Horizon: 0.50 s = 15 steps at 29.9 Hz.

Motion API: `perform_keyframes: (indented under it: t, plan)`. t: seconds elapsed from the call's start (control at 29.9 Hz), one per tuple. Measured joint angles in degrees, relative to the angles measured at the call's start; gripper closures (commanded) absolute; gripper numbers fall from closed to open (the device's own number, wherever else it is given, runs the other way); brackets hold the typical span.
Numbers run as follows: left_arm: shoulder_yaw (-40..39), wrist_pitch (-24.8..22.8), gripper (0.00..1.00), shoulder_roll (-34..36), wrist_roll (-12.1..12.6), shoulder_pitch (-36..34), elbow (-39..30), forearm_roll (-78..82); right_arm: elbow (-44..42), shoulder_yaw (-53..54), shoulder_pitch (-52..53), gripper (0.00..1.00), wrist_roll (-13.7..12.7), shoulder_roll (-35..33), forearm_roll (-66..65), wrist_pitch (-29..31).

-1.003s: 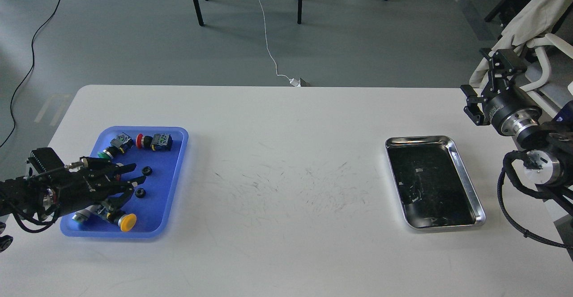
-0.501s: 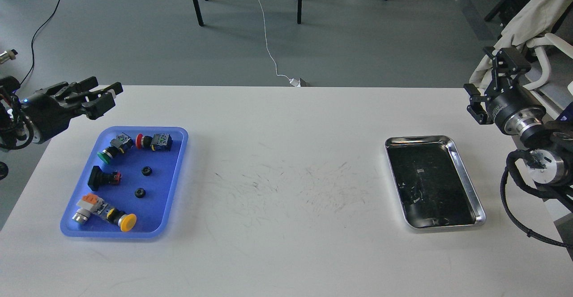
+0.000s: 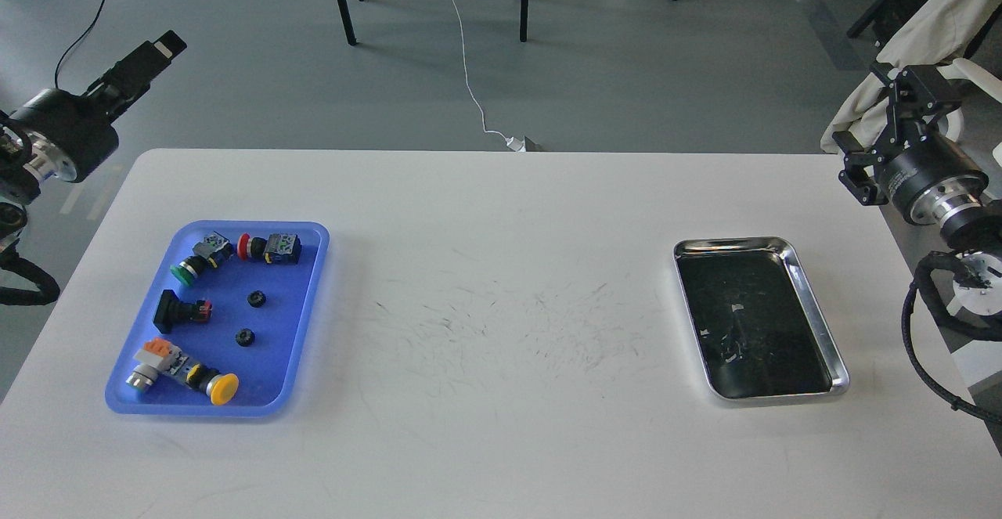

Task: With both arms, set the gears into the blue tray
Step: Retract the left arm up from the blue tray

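Blue tray (image 3: 305,300) sits at the left of the white worktop (image 3: 501,284), holding two black gears (image 3: 255,298) (image 3: 245,337) beside several push-button switches (image 3: 184,370). My left end effector (image 3: 145,61) is raised off the worktop's far left corner; whether it is clenched I cannot tell. My right end effector (image 3: 900,124) hangs released past the right edge, near the steel tray (image 3: 814,300).

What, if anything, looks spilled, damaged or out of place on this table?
Nothing stands out. Both gears lie inside the blue tray among the push-button switches, and the steel tray sits square on the table.
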Motion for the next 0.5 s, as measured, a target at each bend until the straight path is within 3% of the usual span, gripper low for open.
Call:
perform_keyframes:
  t: [0.27, 0.5]
  plan:
    - [-1.3, -1.2, 0.01, -1.2, 0.0, 0.6, 1.8, -5.0, 0.5, 1.7, 0.0, 0.02, -0.3, -1.2, 0.5, 0.0]
    - [-7.2, -10.6, 0.01, -3.2, 0.0, 0.6, 2.5, -21.3, 3.5, 3.0, -0.6, 0.02, -0.4, -2.1, 5.1, 0.8]
